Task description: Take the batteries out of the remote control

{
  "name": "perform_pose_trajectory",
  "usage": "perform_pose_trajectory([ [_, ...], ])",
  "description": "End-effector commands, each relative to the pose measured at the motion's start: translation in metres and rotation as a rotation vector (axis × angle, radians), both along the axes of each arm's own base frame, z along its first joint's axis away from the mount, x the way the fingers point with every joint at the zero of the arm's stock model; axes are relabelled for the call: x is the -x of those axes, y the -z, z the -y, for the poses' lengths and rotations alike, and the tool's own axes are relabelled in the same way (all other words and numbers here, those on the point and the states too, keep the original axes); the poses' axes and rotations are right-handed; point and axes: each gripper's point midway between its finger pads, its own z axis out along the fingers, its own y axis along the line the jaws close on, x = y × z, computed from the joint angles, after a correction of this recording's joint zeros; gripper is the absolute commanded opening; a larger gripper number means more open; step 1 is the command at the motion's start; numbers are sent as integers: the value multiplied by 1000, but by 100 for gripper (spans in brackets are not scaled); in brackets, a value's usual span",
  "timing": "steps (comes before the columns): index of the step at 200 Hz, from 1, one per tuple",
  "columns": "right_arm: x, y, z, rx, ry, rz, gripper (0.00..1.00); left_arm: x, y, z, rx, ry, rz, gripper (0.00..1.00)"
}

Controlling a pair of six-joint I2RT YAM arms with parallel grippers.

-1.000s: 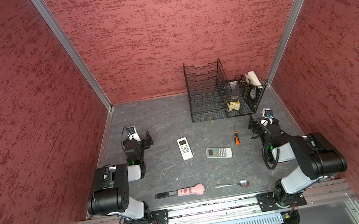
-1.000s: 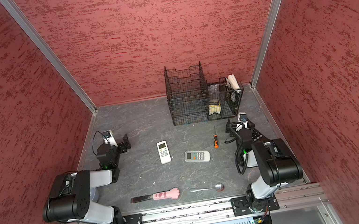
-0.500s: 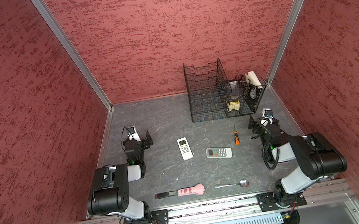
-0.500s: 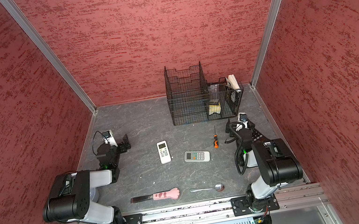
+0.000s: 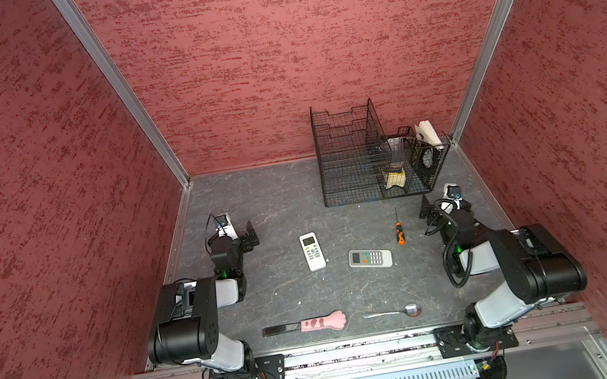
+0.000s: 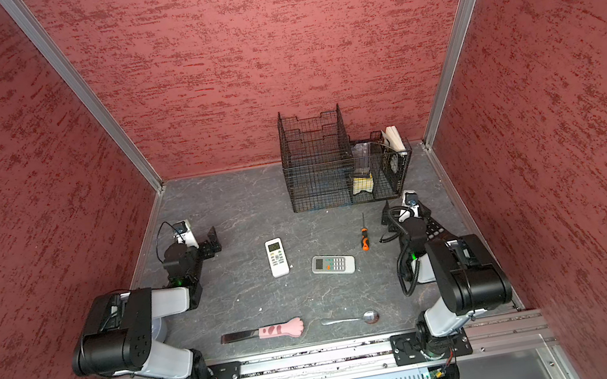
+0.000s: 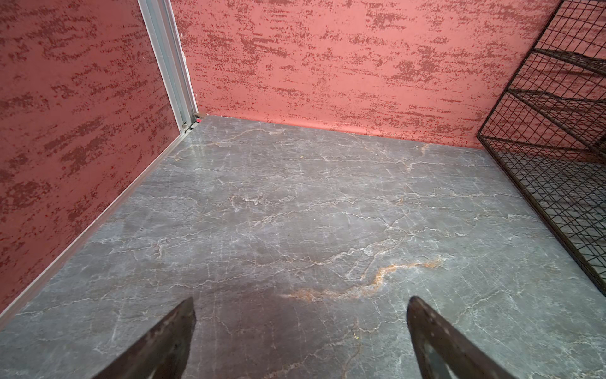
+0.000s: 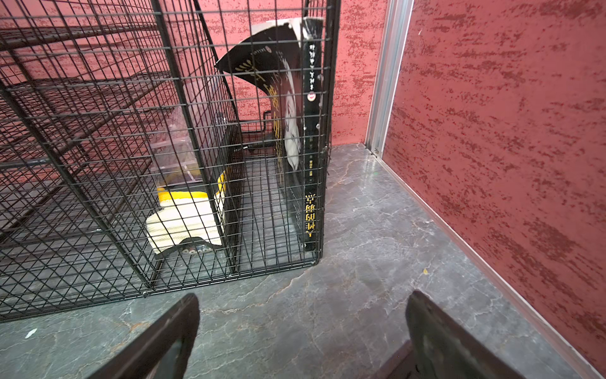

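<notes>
Two white remote controls lie face up mid-table in both top views: one lengthwise (image 5: 312, 251) (image 6: 277, 257), one crosswise (image 5: 370, 258) (image 6: 333, 264) to its right. The batteries are hidden; no battery compartment shows. My left gripper (image 5: 247, 236) (image 6: 211, 241) hovers at the left wall, well left of the remotes, open, with only bare table between its fingers (image 7: 301, 302). My right gripper (image 5: 424, 208) (image 6: 386, 217) sits at the right, in front of the wire rack, open, with a black buttoned object beneath it. Neither wrist view shows a remote.
An orange-handled screwdriver (image 5: 399, 231) lies between the crosswise remote and my right gripper. A black wire rack (image 5: 346, 158) (image 8: 98, 164) at the back right holds a book (image 8: 311, 131) and a cloth. A pink paw-handled tool (image 5: 307, 324) and a spoon (image 5: 393, 312) lie near the front edge.
</notes>
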Motion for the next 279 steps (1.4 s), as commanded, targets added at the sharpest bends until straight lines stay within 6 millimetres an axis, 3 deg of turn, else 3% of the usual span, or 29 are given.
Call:
perform_pose_trajectory([
  [1,0,-17,1,-8,3,65,99,2,-7,-8,17,-48,8,99],
  [27,8,-49,9,-31,53,64,99,8,-23,-10,16,-77,-33,99],
  [48,14,-66,20,-152,143,-29,99,22,-42,-37,114,-269,-140,99],
  [65,12,-71,7,-229,97,-186,99,43,-50,-64,277,-452,-194,99],
  [85,15,-79,-25,-310,-59,-240,99,42,-65,-42,432,-276,-212,100],
  [116,42,-87,-68,-304,-169,-266,99,59,-82,-10,399,-189,-251,99],
  [175,80,-43,-157,-157,-307,-553,99,92,-76,47,406,-37,-398,99],
  [205,99,-15,-198,-75,-411,-712,82,106,-76,68,397,-2,-456,99],
  [235,122,16,-228,3,-470,-828,75,115,-77,74,380,-5,-469,99],
  [279,140,46,-255,171,-536,-930,83,118,-76,78,385,-3,-481,99],
])
